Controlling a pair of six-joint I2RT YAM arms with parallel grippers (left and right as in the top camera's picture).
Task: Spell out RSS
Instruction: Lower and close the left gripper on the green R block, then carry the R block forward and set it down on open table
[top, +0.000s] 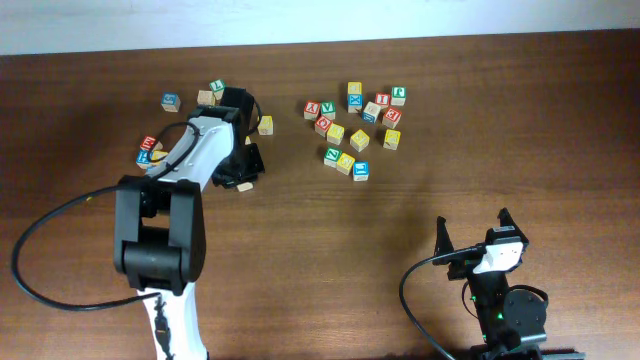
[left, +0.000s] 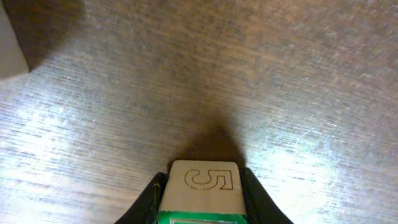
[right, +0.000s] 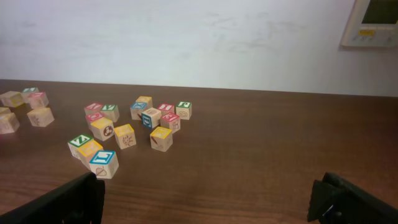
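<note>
Left gripper (left: 202, 186) is pinching a small pale wooden cube (left: 203, 194). The engraved 5 is showing and a green-bordered face, likely the R, peeks in at the frame's edge, close to the dark wooden table (left: 280, 74). Yellow-faced cubes (top: 360, 140) sit close together in the scattered cluster. Right gripper (top: 472, 232) is parked, fingers spread wide. Danger: released like this, the cube may land wrong face up.

held cube (left: 203, 185) cropped below, scattered cubes (top: 360, 140) — some letters readable

Overhead and low right wrist share cube cluster (top: 360, 140)
</note>
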